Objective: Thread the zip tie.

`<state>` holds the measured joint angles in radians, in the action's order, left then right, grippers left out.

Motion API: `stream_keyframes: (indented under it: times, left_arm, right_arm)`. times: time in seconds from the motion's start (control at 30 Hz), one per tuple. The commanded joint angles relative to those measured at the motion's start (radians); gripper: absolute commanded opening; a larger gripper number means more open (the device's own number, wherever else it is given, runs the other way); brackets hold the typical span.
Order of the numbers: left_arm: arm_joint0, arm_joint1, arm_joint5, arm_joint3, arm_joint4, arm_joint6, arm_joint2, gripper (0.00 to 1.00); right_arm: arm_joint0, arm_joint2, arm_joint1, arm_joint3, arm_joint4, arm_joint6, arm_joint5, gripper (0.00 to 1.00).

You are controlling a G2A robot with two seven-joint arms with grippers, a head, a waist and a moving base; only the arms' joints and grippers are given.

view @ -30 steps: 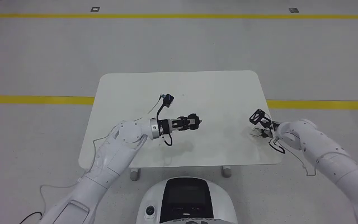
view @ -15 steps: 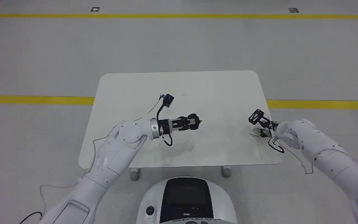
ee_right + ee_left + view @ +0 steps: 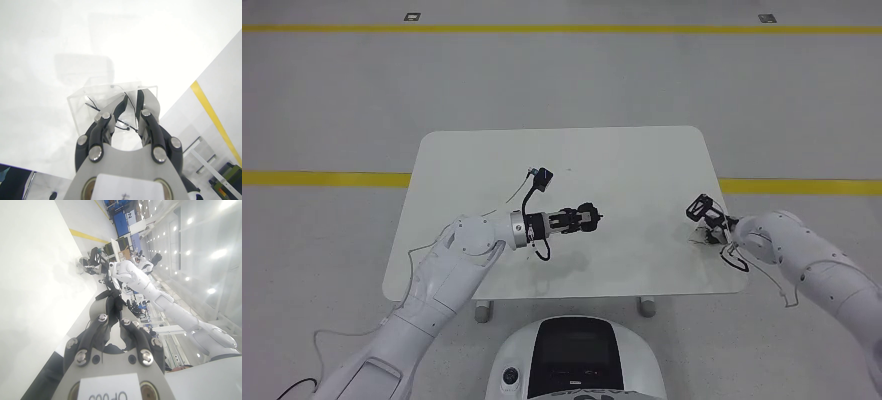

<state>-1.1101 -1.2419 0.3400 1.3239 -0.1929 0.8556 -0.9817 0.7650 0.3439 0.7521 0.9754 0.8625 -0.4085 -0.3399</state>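
Observation:
My right gripper reaches down into a small clear box near the table's right edge. Its fingers stand a little apart, open, with a thin black zip tie running between them. Other zip ties lie on the box floor. My left gripper hovers over the middle of the table, pointing toward the right arm. In the left wrist view the left gripper is shut, and a thin black strand runs back from between the pads. The same view shows the box and the right gripper farther off.
The white table is bare apart from the box. Its right edge lies just beyond the box, and its front edge is close to both arms. Grey floor with yellow lines surrounds it.
The right arm has shifted very slightly at the box. The left arm has kept still.

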Motion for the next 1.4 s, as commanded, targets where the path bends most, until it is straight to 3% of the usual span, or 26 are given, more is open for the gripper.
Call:
stream_keyframes:
  times: [0.0, 0.37, 1.0, 1.37]
  left_arm:
    - [0.0, 0.0, 0.0, 0.0, 0.0, 0.0, 0.0, 0.0]
    - [0.0, 0.0, 0.0, 0.0, 0.0, 0.0, 0.0, 0.0]
    - [0.0, 0.0, 0.0, 0.0, 0.0, 0.0, 0.0, 0.0]
    - [0.0, 0.0, 0.0, 0.0, 0.0, 0.0, 0.0, 0.0]
  right_arm:
    - [-0.007, -0.011, 0.002, -0.007, -0.012, 0.002, 0.0, 0.0]
    - [-0.035, -0.058, -0.014, -0.015, -0.033, 0.033, 0.0, 0.0]
    - [0.038, 0.007, -0.149, 0.132, -0.011, 0.19, 0.0, 0.0]
    - [0.118, 0.075, -0.215, 0.193, 0.025, 0.367, 0.0, 0.0]
